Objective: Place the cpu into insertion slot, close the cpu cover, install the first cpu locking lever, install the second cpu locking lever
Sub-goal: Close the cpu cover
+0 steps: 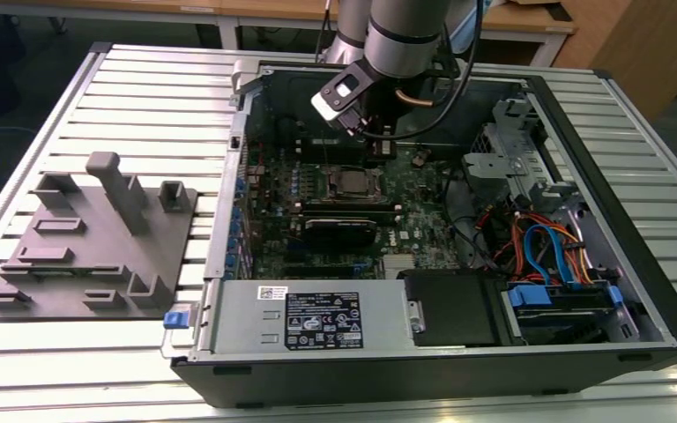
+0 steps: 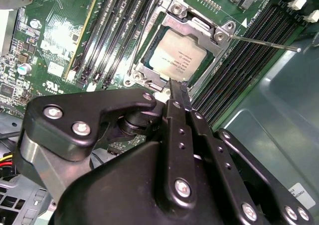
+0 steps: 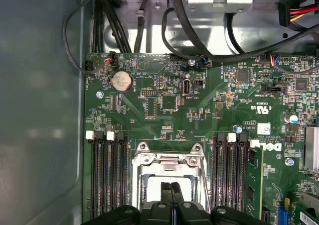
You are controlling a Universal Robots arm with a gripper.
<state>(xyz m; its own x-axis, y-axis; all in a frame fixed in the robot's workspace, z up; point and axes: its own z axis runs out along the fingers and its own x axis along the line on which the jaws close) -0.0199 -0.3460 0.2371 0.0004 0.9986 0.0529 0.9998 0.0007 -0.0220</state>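
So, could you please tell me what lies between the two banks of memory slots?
In the first wrist view, the insertion slot sits there, its cpu cover down over the cpu.

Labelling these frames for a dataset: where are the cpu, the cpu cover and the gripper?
cpu (image 2: 182, 58): second wrist view, middle of its silvery top.
cpu cover (image 3: 169, 160): first wrist view, the frame bar across the window from the jaws.
gripper (image 2: 178, 84): second wrist view, the tip where its shut jaws meet.

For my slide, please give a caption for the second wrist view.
Shut gripper at the edge of the cpu cover, which lies closed over the seated cpu.
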